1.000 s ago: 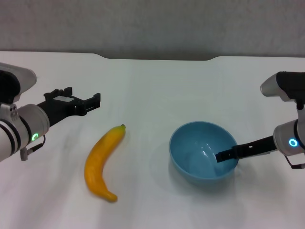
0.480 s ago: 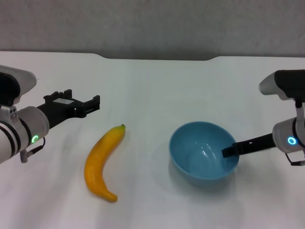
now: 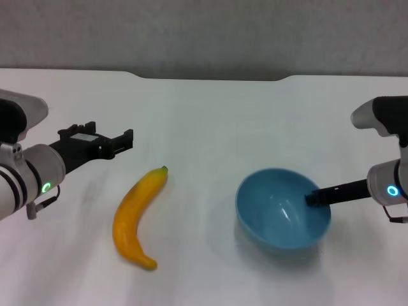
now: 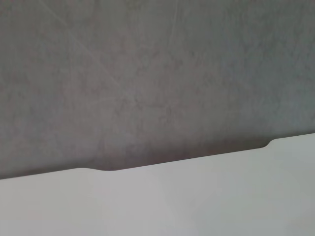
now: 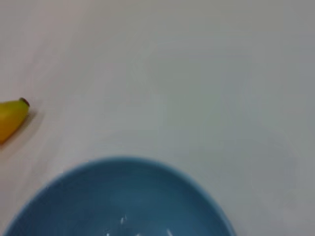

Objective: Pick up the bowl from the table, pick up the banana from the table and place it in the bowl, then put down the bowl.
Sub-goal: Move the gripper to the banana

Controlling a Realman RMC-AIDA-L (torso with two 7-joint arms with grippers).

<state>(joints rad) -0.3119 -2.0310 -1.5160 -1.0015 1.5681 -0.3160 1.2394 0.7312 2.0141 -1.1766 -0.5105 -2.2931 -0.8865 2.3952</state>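
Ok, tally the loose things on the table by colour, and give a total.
Yellow: 1, the banana
Light blue: 1, the bowl, with the right gripper at its rim
Total: 2
The left gripper hangs apart from the banana, holding nothing.

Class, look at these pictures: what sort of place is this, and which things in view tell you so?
Probably a robot test bench or lab: a plain white table against a bare grey wall, holding only a banana and a bowl.

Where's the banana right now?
In the head view, the banana lies on the table, left of centre, between the left gripper and the bowl, touching neither.
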